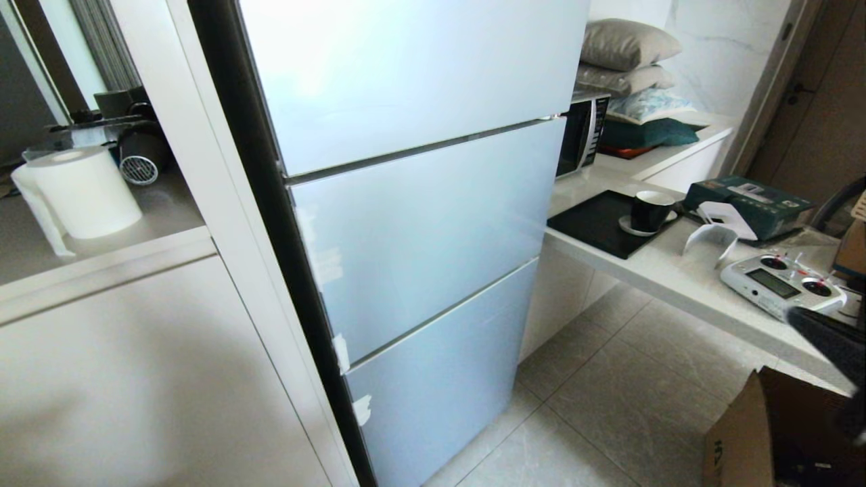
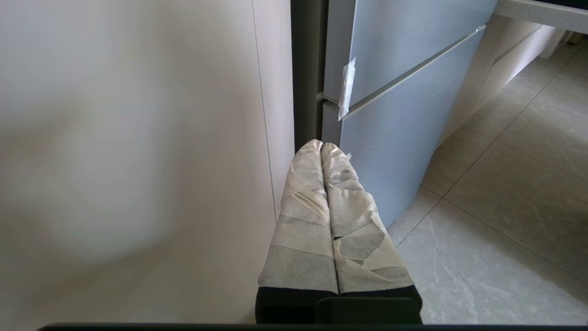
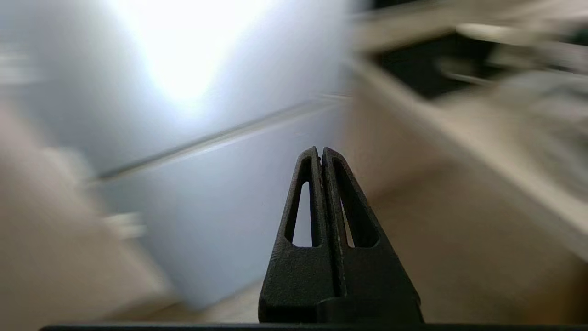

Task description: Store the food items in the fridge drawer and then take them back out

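Note:
A pale blue fridge [image 1: 419, 223] stands in front of me with all three of its doors closed. The fridge drawer and the food items are hidden. My left gripper [image 2: 321, 146] is shut, its tape-wrapped fingers [image 2: 303, 216] pressed together, low beside the fridge's left edge [image 2: 395, 115] near a white cabinet. My right gripper [image 3: 320, 151] is shut with nothing in it, its black fingers [image 3: 301, 207] touching, and points toward the lower fridge doors [image 3: 220, 193]. A blurred dark part of the right arm [image 1: 832, 345] shows at the right edge of the head view.
A white counter [image 1: 683, 270] runs to the right with a black tray [image 1: 595, 226], a black cup [image 1: 651, 210], a remote controller [image 1: 781, 284], a green box [image 1: 751, 203] and a microwave [image 1: 582, 132]. An open cardboard box [image 1: 778, 433] sits on the tiled floor. A paper roll [image 1: 84, 193] is on the left shelf.

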